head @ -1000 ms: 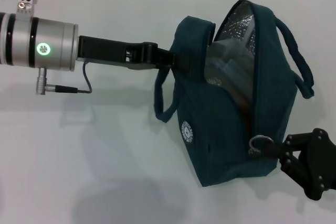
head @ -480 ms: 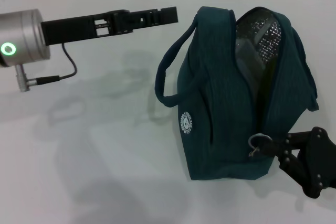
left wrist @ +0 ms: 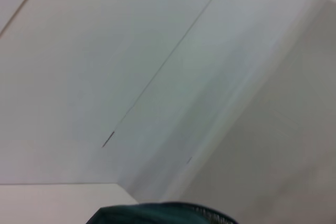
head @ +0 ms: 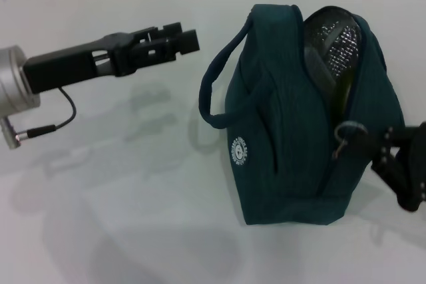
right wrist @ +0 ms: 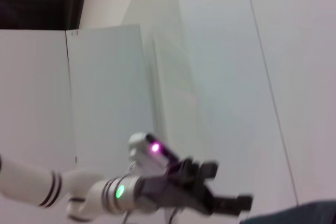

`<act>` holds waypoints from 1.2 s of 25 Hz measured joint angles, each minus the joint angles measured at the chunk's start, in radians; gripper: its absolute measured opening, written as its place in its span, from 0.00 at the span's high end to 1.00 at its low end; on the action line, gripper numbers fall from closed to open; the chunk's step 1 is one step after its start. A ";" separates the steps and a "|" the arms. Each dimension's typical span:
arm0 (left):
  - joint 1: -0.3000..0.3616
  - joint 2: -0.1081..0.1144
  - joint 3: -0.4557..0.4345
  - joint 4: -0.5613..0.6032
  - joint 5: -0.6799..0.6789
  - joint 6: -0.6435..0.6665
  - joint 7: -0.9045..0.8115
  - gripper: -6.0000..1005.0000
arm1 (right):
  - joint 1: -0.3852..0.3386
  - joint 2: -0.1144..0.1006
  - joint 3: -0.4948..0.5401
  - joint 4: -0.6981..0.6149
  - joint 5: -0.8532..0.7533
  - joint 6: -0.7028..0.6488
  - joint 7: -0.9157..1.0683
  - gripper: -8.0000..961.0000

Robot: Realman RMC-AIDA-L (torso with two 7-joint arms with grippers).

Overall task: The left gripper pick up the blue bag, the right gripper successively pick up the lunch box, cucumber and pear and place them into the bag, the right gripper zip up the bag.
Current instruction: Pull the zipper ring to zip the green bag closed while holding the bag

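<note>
The right gripper (head: 363,145) pinched the zipper ring (head: 347,132) at the blue bag's (head: 286,124) 4 o'clock corner, its unzipped track running toward 12 o'clock; the left gripper (head: 181,39), jaws wide open, stood clear at 10 o'clock.

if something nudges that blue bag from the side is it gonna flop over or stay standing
Probably stays standing: the bag sits on a broad flat base. Its fabric walls look soft, so a nudge would likely dent them. The loop handle would just flop.
</note>
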 joint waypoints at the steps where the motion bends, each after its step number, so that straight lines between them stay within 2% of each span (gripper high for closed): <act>1: 0.010 -0.002 0.001 -0.002 -0.004 0.005 0.021 0.19 | 0.007 0.000 0.000 -0.001 0.017 0.001 -0.004 0.98; 3: 0.029 -0.003 0.001 -0.013 -0.011 0.020 0.066 0.13 | 0.019 0.000 0.001 -0.002 0.049 0.003 -0.010 0.98; 10: 0.075 -0.001 0.001 -0.084 -0.018 0.049 0.180 0.15 | 0.095 0.000 0.001 -0.002 0.144 0.009 -0.024 0.98; 14: 0.088 0.000 0.000 -0.138 -0.015 0.069 0.253 0.16 | 0.176 0.002 -0.009 0.007 0.145 0.048 -0.012 0.98; 23: 0.128 -0.002 -0.016 -0.218 -0.025 0.059 0.418 0.18 | 0.301 0.014 -0.085 0.008 0.151 0.140 0.015 0.98; 30: 0.147 -0.003 -0.024 -0.271 -0.021 0.023 0.564 0.20 | 0.350 0.014 -0.089 0.004 0.174 0.193 0.039 0.98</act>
